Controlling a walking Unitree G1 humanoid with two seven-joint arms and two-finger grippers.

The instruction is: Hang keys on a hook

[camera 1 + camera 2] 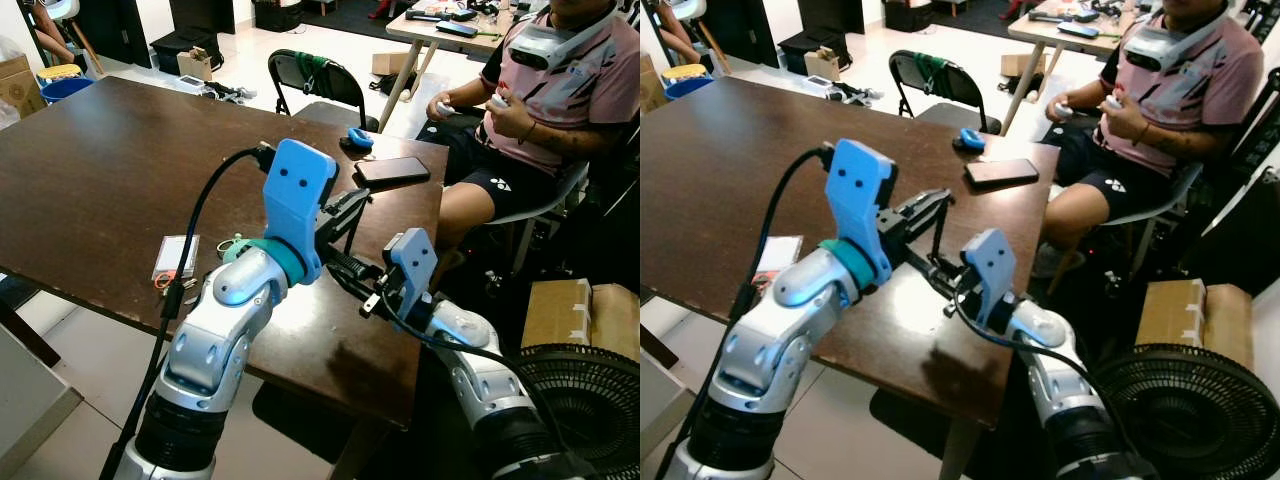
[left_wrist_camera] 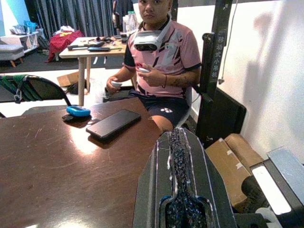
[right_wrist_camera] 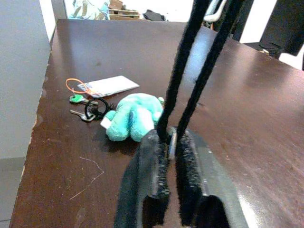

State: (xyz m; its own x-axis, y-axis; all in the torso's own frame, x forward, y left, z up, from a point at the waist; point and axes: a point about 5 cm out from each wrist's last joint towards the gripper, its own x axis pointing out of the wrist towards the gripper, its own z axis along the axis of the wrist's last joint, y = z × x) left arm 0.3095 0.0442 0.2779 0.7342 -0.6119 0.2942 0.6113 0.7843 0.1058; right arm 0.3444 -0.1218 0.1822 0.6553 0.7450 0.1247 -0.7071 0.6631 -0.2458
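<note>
The keys [image 3: 85, 108] lie on the dark wooden table [image 1: 110, 160] near its front edge. They hang on a black ring with a teal plush toy [image 3: 134, 117] and a white card [image 3: 108, 86]. The card [image 1: 176, 257] also shows beside my left arm. My right gripper [image 3: 170, 137] is shut on a thin black cord loop [image 3: 190, 71] of two strands that rises from its pads. My left gripper [image 1: 348, 203] is raised over the table near the top of that cord [image 1: 938, 228]. Its fingers [image 2: 176, 142] look pressed together, with the top of the cord held at their tips.
A person [image 1: 560, 90] sits at the table's right end holding controllers. A black phone [image 1: 392, 170] and a blue object [image 1: 360, 137] lie near that corner. A folding chair [image 1: 315, 75] stands behind the table. A fan [image 1: 590, 400] and cardboard box [image 1: 575, 310] stand at my right.
</note>
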